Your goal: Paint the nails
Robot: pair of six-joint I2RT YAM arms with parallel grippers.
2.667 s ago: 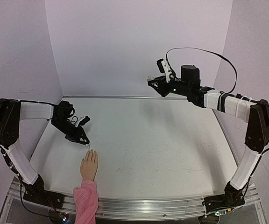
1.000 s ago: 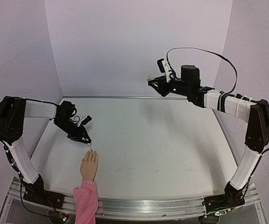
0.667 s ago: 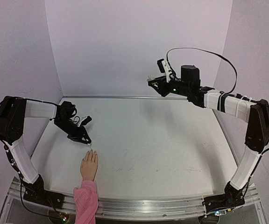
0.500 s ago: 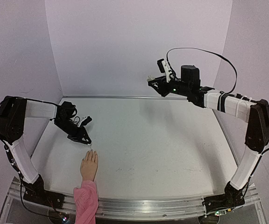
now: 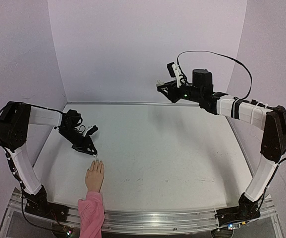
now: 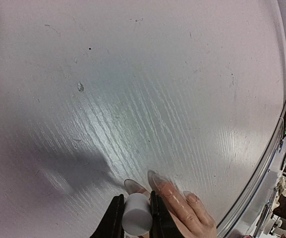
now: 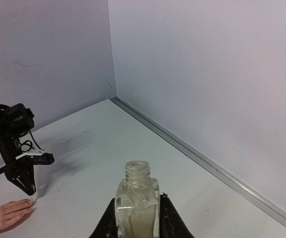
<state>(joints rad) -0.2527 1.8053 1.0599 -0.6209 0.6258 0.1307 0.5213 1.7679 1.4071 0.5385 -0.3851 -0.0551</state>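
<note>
The flesh-coloured mannequin hand (image 5: 95, 177) with a pink sleeve (image 5: 91, 215) lies palm down at the near left of the table. Its long, clear nails (image 6: 156, 179) show in the left wrist view at the fingertips. My left gripper (image 5: 90, 149) is shut on a white brush cap (image 6: 136, 216). The cap's tip points down right at the fingertips. My right gripper (image 5: 162, 85) is raised high at the back, shut on an open glass polish bottle (image 7: 136, 191) held upright. The right wrist view also shows the left gripper (image 7: 26, 184) over the hand (image 7: 6, 214).
The white table (image 5: 163, 148) has a metal rail (image 5: 173, 218) along its near edge. Lilac walls close in the back and both sides. The right arm's cable (image 5: 217, 53) loops above its wrist.
My left gripper has shifted slightly right and down with the brush cap, staying at the fingertips. The right arm and the bottle have not moved.
</note>
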